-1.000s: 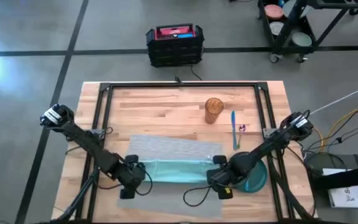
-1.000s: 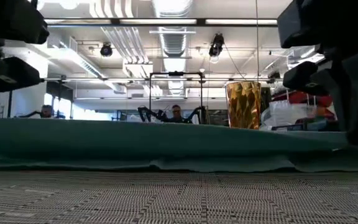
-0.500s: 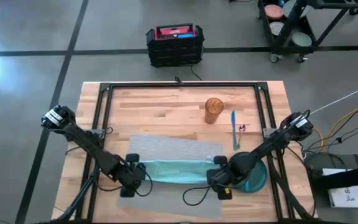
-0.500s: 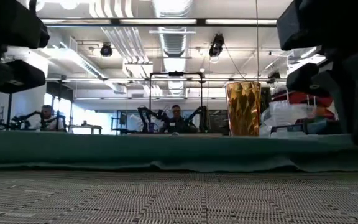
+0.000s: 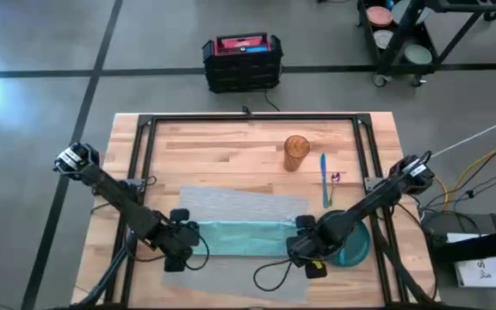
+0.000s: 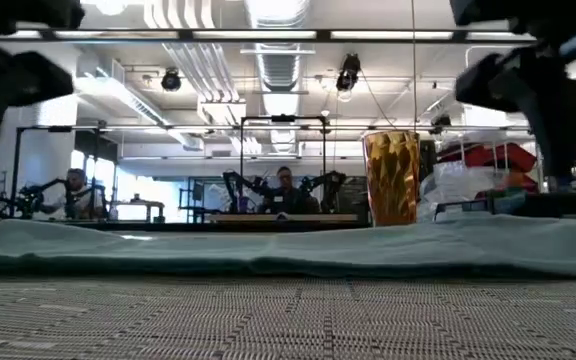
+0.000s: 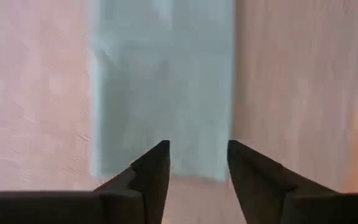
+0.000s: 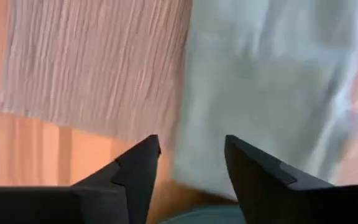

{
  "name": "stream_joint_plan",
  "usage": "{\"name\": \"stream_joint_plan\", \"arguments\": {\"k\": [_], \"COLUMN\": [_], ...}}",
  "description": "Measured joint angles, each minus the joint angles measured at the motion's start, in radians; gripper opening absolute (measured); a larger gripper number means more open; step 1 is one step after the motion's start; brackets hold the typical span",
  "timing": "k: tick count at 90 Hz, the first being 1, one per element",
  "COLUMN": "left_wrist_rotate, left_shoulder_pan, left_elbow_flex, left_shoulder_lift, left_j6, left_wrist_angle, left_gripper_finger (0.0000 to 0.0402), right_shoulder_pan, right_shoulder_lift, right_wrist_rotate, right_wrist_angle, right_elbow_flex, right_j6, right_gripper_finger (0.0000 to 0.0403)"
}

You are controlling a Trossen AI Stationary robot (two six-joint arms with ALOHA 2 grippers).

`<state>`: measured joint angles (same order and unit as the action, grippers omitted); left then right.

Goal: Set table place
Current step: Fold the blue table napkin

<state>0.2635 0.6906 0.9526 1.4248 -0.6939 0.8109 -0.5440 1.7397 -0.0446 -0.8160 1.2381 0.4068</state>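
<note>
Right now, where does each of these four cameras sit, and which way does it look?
High view: overhead, at an angle down on the table, both arms and the placemat.
Low view: at tabletop height, across the napkin into the room; arm parts hang from above.
Left wrist view: past open fingers onto the napkin.
Right wrist view: past open fingers, napkin edge.
All views share the napkin.

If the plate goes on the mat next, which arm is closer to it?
The right. Its hand hangs open right beside the plate, while the left hand sits at the napkin's far end.
</note>
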Motion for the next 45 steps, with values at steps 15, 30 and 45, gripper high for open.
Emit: {"name": "stream_joint_plan", "arguments": {"k": [15, 30, 45], "left_wrist_rotate": [0.108, 0.008, 0.003], "left_shoulder_pan": [-0.036, -0.093, -0.104], "left_elbow_flex": [-0.075, -0.199, -0.299], "left_shoulder_lift": [-0.001, -0.001, -0.001], "left_j6": [-0.029, -0.020, -0.024], "left_wrist_angle": [-0.106, -0.304, -0.345], "left_gripper_finger": [0.0144, 0.0125, 0.0114], "right_shoulder_pan": [0.040, 0.089, 0.096], "right_shoulder_lift": [0.000, 0.000, 0.000], "right_wrist_rotate": [-0.112, -0.049, -0.027], "right_wrist_angle": [0.054, 0.164, 0.238], "right_elbow_flex": [-0.047, -0.131, -0.189], "right_j6": [-0.042, -0.025, 0.040], "right_gripper_finger": [0.0187, 0.0183, 0.0176]}}
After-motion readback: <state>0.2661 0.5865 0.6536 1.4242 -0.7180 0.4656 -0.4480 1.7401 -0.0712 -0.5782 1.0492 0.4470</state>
